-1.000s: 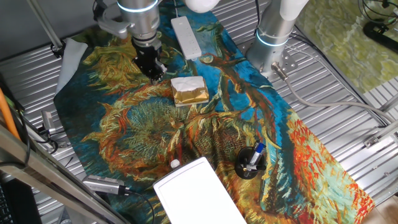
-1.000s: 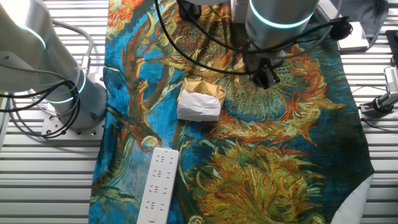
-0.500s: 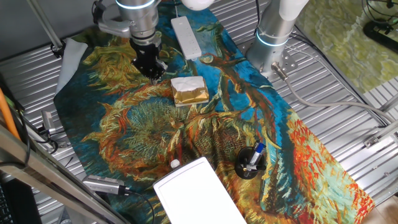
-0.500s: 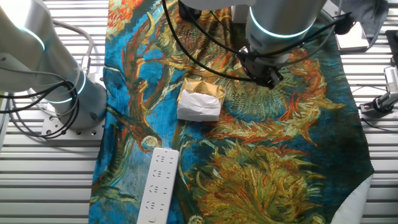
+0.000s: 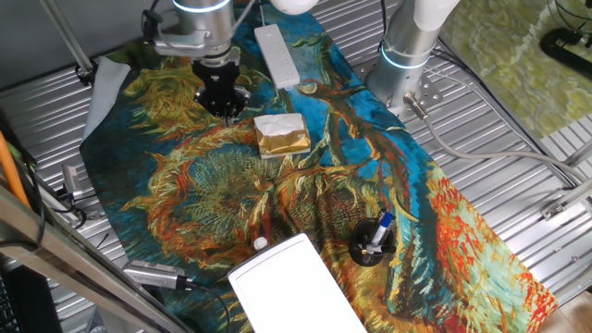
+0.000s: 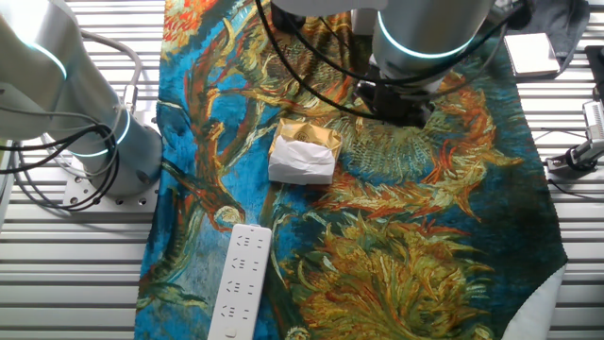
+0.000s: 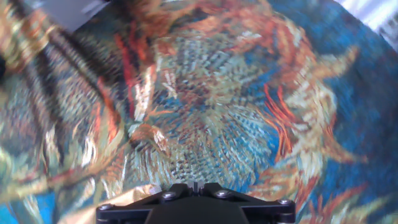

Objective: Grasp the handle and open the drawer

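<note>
The drawer [image 5: 291, 285] is a flat white box with rounded corners at the near edge of the painted cloth. Its handle [image 5: 261, 243], a small round white knob, sticks out of the face that looks toward the cloth's middle. My gripper [image 5: 223, 107] hangs over the far left part of the cloth, far from the drawer and beside the gold-foil block [image 5: 281, 135]. Its fingers stand together and hold nothing. In the hand view only the black gripper base [image 7: 196, 204], blurred cloth and an edge of the gold-foil block show. In the other fixed view the arm's wrist covers most of the gripper [image 6: 401, 109].
A white power strip [image 5: 277, 53] lies at the far edge. A black round holder with pens [image 5: 373, 240] stands right of the drawer. A second arm's base [image 5: 407, 57] stands at the far right. Metal tools [image 5: 153, 273] lie left of the drawer.
The gripper has turned about its wrist. Nothing else has moved.
</note>
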Tool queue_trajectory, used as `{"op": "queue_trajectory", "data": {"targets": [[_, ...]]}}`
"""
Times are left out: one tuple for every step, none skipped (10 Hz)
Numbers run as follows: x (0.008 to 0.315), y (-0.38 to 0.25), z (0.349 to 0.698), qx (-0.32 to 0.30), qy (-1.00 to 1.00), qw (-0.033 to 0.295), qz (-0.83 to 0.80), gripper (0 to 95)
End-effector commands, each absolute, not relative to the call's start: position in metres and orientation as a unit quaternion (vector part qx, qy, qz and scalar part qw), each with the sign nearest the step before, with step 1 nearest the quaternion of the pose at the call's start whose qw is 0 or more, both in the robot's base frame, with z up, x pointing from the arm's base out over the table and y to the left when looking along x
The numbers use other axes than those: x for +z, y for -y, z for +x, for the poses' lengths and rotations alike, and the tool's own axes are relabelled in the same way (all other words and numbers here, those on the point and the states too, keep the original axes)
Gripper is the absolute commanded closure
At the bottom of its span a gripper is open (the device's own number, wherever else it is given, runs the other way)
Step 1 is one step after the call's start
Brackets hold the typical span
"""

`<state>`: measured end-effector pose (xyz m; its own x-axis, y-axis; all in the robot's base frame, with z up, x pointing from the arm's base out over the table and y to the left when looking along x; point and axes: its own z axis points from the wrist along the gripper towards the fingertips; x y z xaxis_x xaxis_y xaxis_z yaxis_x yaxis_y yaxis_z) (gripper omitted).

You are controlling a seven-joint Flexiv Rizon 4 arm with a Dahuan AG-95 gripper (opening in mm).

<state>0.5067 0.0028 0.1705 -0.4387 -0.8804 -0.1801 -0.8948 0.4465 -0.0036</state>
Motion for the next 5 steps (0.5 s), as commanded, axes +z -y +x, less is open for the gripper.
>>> {"op": "queue_trajectory", "data": {"targets": [[0.177,-0.006,0.522,0.015,-0.774,0.117,-0.622,95.0],[0.181,-0.008,0.531,0.015,-0.76,0.113,-0.639,95.0],[0.184,-0.01,0.54,0.017,-0.75,0.107,-0.653,95.0],[0.185,-0.013,0.544,0.018,-0.75,0.106,-0.653,95.0],[0.185,-0.014,0.546,0.022,-0.75,0.104,-0.653,95.0]]}}
